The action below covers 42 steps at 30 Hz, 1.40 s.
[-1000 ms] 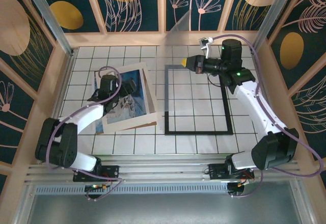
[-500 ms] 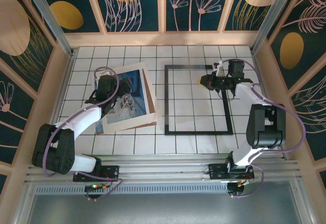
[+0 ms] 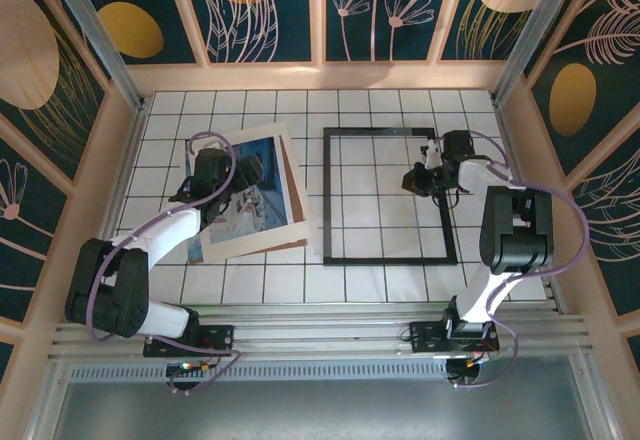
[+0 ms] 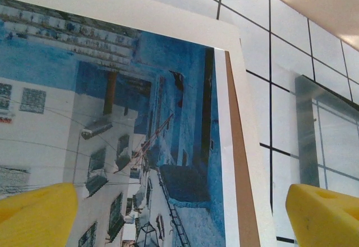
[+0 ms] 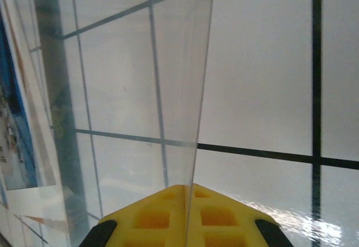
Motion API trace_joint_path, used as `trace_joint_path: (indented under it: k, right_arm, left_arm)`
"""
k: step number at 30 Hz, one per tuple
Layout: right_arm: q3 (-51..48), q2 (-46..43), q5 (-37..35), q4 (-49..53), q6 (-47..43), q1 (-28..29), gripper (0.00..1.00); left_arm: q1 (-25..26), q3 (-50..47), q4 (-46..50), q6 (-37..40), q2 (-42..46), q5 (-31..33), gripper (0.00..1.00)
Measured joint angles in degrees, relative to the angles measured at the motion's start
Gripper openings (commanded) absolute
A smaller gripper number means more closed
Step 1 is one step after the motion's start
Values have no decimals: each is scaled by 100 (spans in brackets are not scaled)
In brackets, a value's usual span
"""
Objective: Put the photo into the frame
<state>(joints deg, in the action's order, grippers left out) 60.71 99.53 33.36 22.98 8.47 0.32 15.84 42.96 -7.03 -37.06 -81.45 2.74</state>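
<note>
The photo (image 3: 248, 188), a blue print of whitish buildings, lies at the table's left on a white mat (image 3: 293, 175) and a brown backing board (image 3: 292, 246). My left gripper (image 3: 247, 169) hovers open just above the photo (image 4: 112, 118), its yellow fingertips (image 4: 36, 213) spread wide with nothing between them. The black frame (image 3: 385, 259) lies flat in the middle of the table. My right gripper (image 3: 413, 180) is low over the frame's right part. It is shut on the edge of a clear pane (image 5: 179, 62) that slants down from the yellow fingers (image 5: 151, 216) to the tiles.
The brown backing board (image 4: 238, 163) sticks out beside the photo's right edge under the mat (image 4: 247, 118). Wooden walls (image 3: 320, 75) close in the white tiled table (image 3: 350, 285) on three sides. Both arm bases stand at the near edge.
My right arm has swung down and to the right, bringing the clear pane from raised and upright down low over the frame. The left gripper has stayed open over the photo.
</note>
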Motion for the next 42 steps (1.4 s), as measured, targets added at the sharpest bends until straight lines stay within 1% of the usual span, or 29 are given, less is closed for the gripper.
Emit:
trace_joint_path:
  k: [10, 23, 42]
  right_arm:
    - [85, 151, -348, 92, -118, 4, 0]
    - [210, 249, -562, 238, -269, 11, 0]
    - [302, 319, -896, 400, -367, -42, 0]
  left_arm:
    - [0, 0, 0, 20, -144, -181, 95]
    - [0, 33, 0, 44, -243, -354, 95]
    - [0, 66, 0, 68, -275, -378, 96]
